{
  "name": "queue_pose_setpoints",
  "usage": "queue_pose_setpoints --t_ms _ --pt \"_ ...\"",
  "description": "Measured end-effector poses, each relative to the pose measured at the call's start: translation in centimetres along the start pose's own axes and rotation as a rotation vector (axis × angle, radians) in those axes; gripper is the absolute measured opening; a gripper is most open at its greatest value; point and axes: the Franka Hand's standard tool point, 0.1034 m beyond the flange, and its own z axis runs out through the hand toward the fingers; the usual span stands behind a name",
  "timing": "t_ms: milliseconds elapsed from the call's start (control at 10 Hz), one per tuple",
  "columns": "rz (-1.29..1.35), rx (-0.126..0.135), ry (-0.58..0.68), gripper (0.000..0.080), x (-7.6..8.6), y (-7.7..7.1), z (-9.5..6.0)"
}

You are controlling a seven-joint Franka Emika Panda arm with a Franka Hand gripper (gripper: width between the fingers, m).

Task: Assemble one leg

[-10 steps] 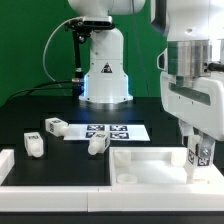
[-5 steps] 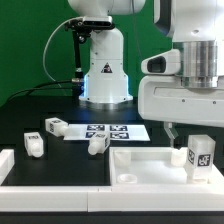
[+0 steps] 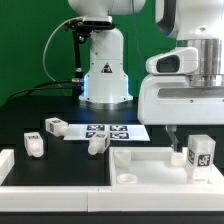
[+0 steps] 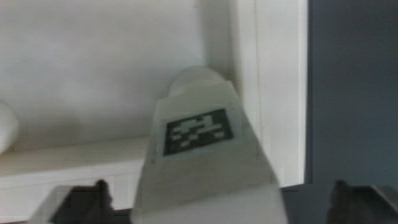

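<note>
Over the leg (image 3: 201,155), hand (image 4: 214,203) still at the same height.

The bulky white Franka arm (image 3: 185,95) hangs wrist-down directly above the small white tagged peg-block leg (image 3: 201,156). Its two-finger gripper (image 4: 210,203) points downward. The dark fingertips (image 4: 80,200) are spread on either side of that leg, with narrow gaps showing.

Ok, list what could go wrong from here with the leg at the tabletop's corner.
The leg stands in the tabletop corner inside the claw. It is not gripped, so it might tip. The wrist view shows it close beside the tabletop's raised wall, so a skewed turn could jam it.
</note>
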Motion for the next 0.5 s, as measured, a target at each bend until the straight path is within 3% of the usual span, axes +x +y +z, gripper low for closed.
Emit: queue_pose_setpoints --t_ms 100,200,300,500 --pt "0.037 0.001 0.000 0.0533 -0.01 -0.02 0.01" --pt "0.101 0.001 -0.001 0.0332 -0.02 -0.03 0.03" --pt "0.183 -0.002 -0.001 0.0286 0.01 0.17 0.05" --pt "0.493 -0.017 0.003 0.0286 -0.09 0.34 0.10"
